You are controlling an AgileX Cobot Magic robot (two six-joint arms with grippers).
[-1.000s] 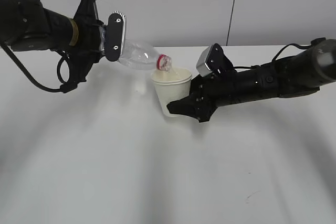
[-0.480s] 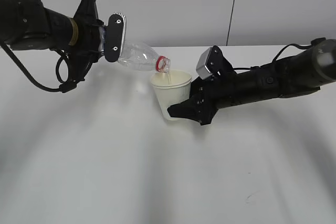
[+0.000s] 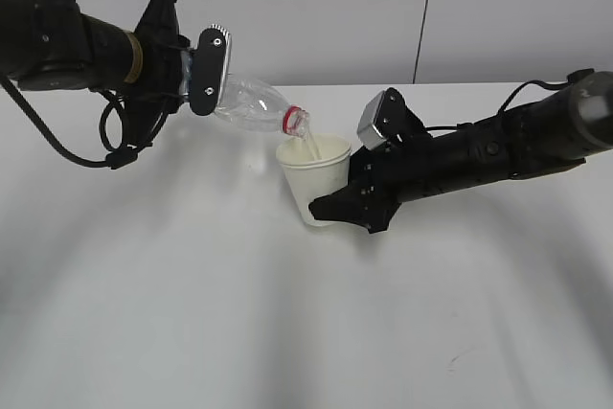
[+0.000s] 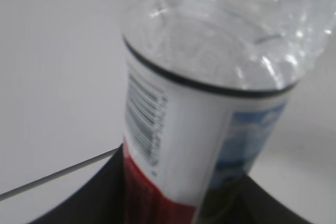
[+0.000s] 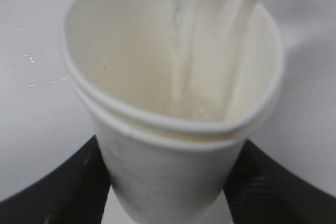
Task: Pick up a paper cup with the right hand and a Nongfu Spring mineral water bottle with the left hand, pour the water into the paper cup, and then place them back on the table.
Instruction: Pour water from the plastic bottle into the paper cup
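My left gripper [image 3: 203, 72] is shut on the Nongfu Spring bottle [image 3: 251, 103], tilted with its red-ringed mouth down over the paper cup [image 3: 313, 179]. A thin stream of water [image 5: 177, 45] runs into the cup. In the left wrist view the bottle [image 4: 210, 93] fills the frame, label and barcode between the black fingers [image 4: 84, 192]. My right gripper [image 3: 337, 200] is shut on the cup's lower body and holds it just above the table [image 3: 192, 313]. In the right wrist view the cup [image 5: 173, 124], squeezed oval, sits between the fingers [image 5: 68, 182]; it looks like two nested rims.
A small dark scuff mark [image 3: 458, 358] lies on the table at the front right. A dark vertical seam [image 3: 421, 16] runs down the wall behind. A few small water drops [image 5: 30, 59] lie on the table left of the cup.
The cup and my right gripper have sunk slightly and shifted right. The bottle has stayed in place and its mouth stands higher above the cup's rim, and a stream now falls into the cup.
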